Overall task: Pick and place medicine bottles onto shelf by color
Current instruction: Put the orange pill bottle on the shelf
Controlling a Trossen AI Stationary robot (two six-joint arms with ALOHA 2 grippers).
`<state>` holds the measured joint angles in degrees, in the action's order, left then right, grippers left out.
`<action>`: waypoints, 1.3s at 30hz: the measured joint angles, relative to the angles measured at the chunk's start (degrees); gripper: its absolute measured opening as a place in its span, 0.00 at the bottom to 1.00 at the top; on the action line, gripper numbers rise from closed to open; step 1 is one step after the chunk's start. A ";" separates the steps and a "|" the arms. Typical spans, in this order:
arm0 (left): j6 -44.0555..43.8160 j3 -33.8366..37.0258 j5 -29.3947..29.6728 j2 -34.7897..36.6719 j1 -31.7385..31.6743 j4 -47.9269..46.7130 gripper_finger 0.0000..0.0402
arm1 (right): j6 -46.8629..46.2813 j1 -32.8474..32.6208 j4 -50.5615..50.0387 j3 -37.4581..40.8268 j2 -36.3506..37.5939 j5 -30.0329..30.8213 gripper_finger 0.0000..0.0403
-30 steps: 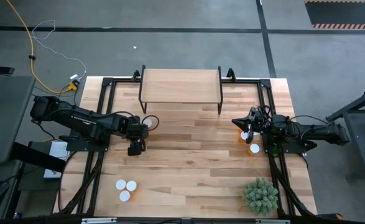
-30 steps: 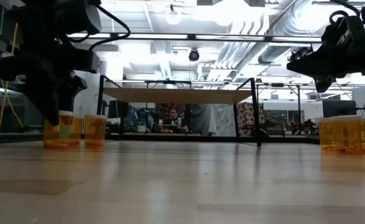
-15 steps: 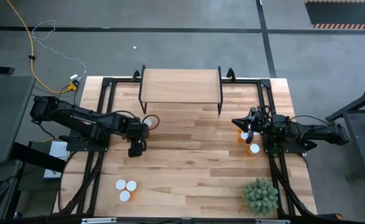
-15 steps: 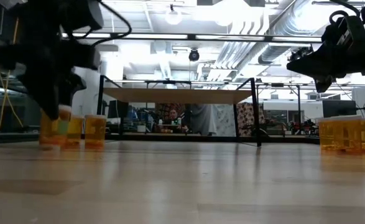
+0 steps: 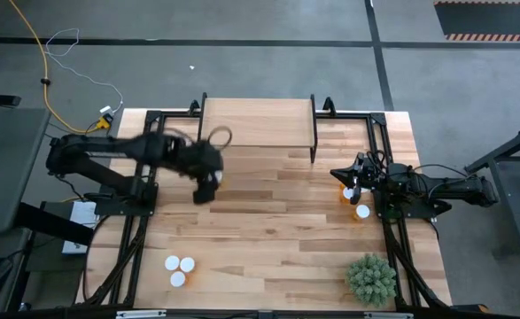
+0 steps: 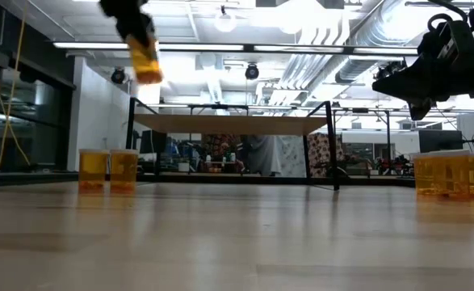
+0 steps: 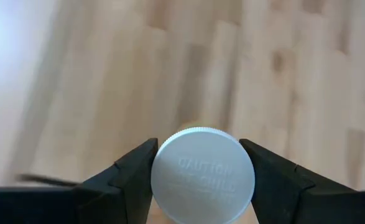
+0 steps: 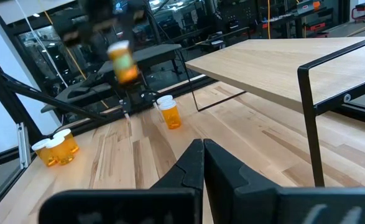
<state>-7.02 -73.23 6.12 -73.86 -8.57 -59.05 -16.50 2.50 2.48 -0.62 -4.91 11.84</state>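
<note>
**Left hand carrying one bottle, airborne, near shelf**

Desk (image 5: 268,221): wood-plank top, both arms over it. Shelf (image 5: 258,122): light-wood board on thin black legs at the far edge of the desk, nothing visible on its board from above.

Left hand (image 7: 198,171): pinching a pill bottle (image 6: 146,58) between its two dark fingers, raised well clear of the desk (low view shows it above shelf-board height). From above it sits near the shelf's front left corner. The wrist view looks down on the white cap (image 7: 202,173), with one finger on either side at or just below the rim.

Right hand (image 8: 202,163): fingers pressed together, holding nothing, waiting above the right side of the desk beside a small group of bottles (image 5: 357,203).

Other bottles: a cluster of three (image 5: 179,268) at the near left of the desk, and two standing together (image 8: 169,112) on the desk ahead of the shelf.

Handling judgement: the bottle looks light and rigid, thin moulded plastic, unlikely to break but smooth-walled and so liable to slip or twist in a loose pinch. The ribbed cap edge should give more bite than the amber wall. A grip across the diameter, high on the body, as here, seems the sound choice. Set down upright, since the narrow base tips easily.
</note>
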 joint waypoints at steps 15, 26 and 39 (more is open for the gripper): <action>7.05 -24.77 2.64 -19.69 -25.90 -16.03 0.50 | 0.00 0.00 0.00 0.00 0.00 0.00 0.00; 2.73 -24.77 1.79 -24.38 -34.68 -17.45 0.50 | 0.00 0.00 0.00 0.00 0.00 0.00 0.00; 2.67 -24.77 1.44 -24.81 -34.87 -16.20 0.52 | 0.01 -0.01 0.00 0.00 0.00 0.00 0.00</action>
<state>-4.35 -98.00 7.56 -98.67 -43.44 -75.24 -16.49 2.49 2.48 -0.62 -4.91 11.84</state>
